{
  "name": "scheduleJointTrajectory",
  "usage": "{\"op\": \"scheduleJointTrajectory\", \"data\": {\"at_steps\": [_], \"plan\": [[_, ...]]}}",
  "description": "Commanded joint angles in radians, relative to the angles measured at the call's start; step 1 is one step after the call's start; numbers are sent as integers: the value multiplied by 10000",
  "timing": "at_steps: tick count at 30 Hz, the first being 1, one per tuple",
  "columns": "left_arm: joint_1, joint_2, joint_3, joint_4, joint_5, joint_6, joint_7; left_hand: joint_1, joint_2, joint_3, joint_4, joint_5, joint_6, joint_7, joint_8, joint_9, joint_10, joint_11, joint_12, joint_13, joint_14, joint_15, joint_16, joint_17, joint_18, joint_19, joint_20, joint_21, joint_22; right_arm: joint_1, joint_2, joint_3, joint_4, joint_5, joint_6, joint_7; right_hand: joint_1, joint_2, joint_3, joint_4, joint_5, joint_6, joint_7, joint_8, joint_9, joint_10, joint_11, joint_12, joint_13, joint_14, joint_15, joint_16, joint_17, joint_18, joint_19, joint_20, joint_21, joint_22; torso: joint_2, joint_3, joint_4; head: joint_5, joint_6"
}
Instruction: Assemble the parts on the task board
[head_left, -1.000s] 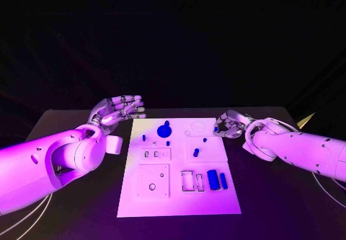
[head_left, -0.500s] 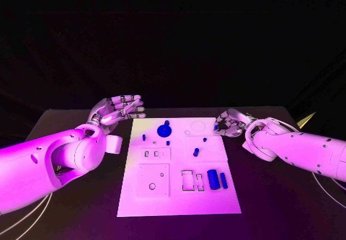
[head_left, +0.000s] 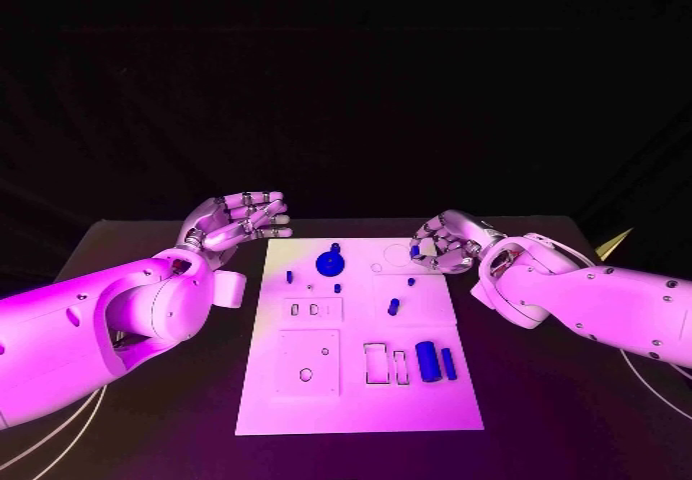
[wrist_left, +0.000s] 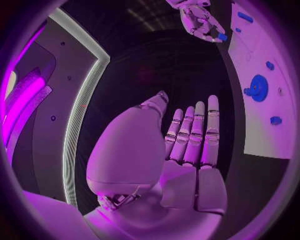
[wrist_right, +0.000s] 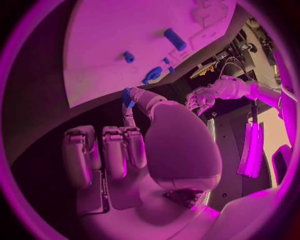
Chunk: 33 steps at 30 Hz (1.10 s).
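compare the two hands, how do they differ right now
The left hand is open with its fingers apart, holding nothing; the right hand pinches a small blue part between its fingers. The left hand sits off the board's left edge; the right hand is at its far right corner. Both are silver.

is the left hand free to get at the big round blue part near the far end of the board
Probably yes. The left hand is open, holds nothing, and hovers just off the task board's far left corner. The round blue part lies close by with nothing between them. The right hand, pinching a small blue piece, stays on the other side.
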<state>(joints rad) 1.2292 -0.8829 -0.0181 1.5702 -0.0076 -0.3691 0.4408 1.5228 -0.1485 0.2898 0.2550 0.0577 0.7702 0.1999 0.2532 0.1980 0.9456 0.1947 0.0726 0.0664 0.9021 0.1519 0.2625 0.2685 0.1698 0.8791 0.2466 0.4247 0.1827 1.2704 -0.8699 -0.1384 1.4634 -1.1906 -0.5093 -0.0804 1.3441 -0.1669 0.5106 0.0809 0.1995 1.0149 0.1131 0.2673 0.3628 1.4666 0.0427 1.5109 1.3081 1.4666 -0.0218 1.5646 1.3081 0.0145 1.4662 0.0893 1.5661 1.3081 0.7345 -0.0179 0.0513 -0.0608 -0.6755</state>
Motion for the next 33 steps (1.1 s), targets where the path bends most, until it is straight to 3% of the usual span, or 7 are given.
{"op": "scheduleJointTrajectory", "data": {"at_steps": [1,7,12,22,26,33], "plan": [[7,42,5,-27,-3,171,53,89,25,18,-62,-66,23,347,28,-9,33,4,-46,-6,-40,5,30,12,96,-86,-17,21,9,24,100,4,427,-510,-328,-906,-10,114,48,-21,34,-19,45,147,195,486,-42,-19,2045,1042,-67,62,2627,-145,1046,-103,47,2627,-20,-7,-10,67,-18],[7,99,-2,-148,-3,175,36,89,26,18,-62,-66,25,345,29,-8,36,3,-45,-6,-39,5,31,15,96,-87,-17,23,10,3,627,-10,1196,-822,-362,-1763,-8,119,63,-36,34,-32,47,154,199,465,-41,-43,2024,1042,-66,62,2627,-145,1046,-103,47,2627,-68,-30,-28,321,-130],[8,177,-6,-250,-3,169,21,87,28,18,-62,-67,29,343,32,-8,43,2,-42,-5,-38,4,32,19,96,-90,-17,26,11,-58,1221,-48,1504,-1034,-238,-2329,-10,124,77,-47,34,-47,51,159,202,460,-38,-49,2018,1042,-66,62,2627,-145,1046,-104,47,2627,-116,-53,-40,390,-164],[10,261,-12,-325,-3,177,0,83,36,20,-58,-67,42,342,39,-5,58,-3,-36,-2,-34,3,34,25,97,-93,-17,31,13,-327,2145,-128,1417,-1258,-88,-3120,-62,153,118,-55,36,-119,75,172,212,429,-22,-86,1987,1040,-56,59,2616,-145,1046,-101,47,2627,-145,-113,-24,513,-302],[10,280,-13,-333,-2,151,-1,83,36,20,-58,-67,42,342,39,-5,58,-3,-36,-2,-34,3,34,25,97,-93,-17,31,13,-451,2480,-163,1320,-1462,-27,-3316,-62,153,118,-55,36,-119,75,172,212,429,-22,-86,1987,1040,-56,59,2616,-145,1046,-101,47,2627,-147,-92,-31,577,-368],[10,327,-15,-345,-2,120,-7,79,37,18,-57,-67,50,339,43,-4,70,-6,-32,-1,-34,2,34,30,97,-96,-17,35,14,-651,2938,-207,1040,-1672,103,-3544,-113,140,121,-55,35,-148,82,188,220,427,-13,-91,1984,1033,-50,51,2587,-145,1046,-98,47,2627,-147,-92,-31,620,-456]]}}
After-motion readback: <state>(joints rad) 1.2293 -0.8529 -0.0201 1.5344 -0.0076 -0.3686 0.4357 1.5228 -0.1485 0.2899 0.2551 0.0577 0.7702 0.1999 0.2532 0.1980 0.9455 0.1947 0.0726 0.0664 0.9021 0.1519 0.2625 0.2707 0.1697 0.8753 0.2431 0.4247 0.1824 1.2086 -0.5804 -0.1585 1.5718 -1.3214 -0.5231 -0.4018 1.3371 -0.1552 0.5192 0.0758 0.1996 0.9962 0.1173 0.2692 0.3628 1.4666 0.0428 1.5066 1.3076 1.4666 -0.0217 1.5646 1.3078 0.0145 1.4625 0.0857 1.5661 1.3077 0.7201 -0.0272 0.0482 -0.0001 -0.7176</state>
